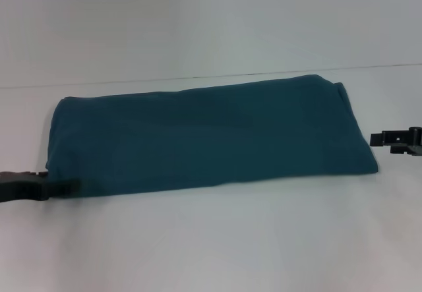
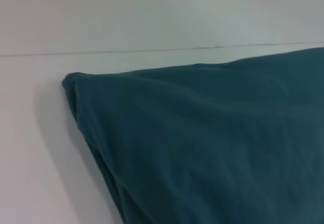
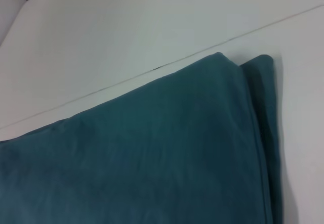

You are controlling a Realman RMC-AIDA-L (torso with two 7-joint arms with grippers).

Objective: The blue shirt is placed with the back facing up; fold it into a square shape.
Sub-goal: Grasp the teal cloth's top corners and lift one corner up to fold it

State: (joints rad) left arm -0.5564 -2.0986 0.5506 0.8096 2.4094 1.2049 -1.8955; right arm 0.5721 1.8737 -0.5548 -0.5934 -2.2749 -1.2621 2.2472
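shirt [image 1: 204,137] lies folded into a long strip on the table [image 1: 211,239], left gripper [image 1: 46,185] at its near-left corner, right gripper [image 1: 379,140] just off its right end, can't tell either's grip.

Blue shirt [image 1: 204,137] folded long on white table [image 1: 211,239], left pincer [image 1: 46,185] at its corner

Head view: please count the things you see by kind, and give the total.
blue shirt, folded into a long band: 1
end effector: 2, left end effector at the shirt's near left corner, right end effector beside its right end
table: 1
Total: 4
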